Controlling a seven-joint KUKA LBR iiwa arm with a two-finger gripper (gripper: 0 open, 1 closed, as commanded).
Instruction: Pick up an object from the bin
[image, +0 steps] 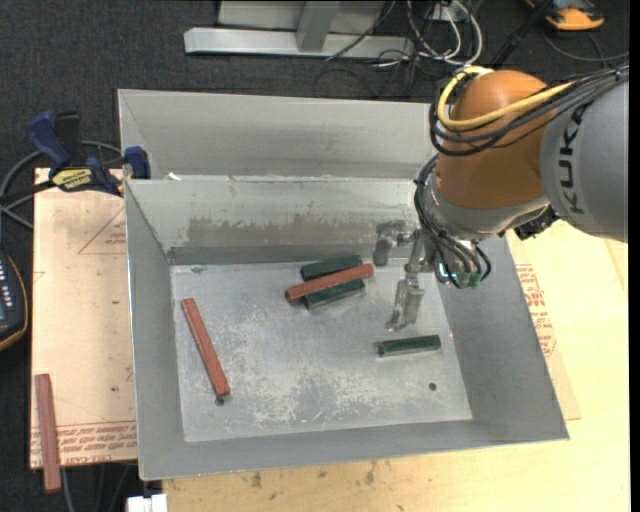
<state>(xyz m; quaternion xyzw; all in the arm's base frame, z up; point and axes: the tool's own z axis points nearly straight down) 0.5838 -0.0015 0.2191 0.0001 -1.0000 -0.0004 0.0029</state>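
Dark green bar (408, 346), short, slim, lies flat.

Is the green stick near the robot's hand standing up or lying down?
Lying down. The green stick rests flat on the bin floor, its whole long side showing, close to the gripper.

My one camera looks down on the grey metal bin (150, 300) from above, tilted a little from one side, taking in all its walls; the arm (500, 150) enters from my right.

Pincer (402, 318) just above right-hand bar (408, 346)
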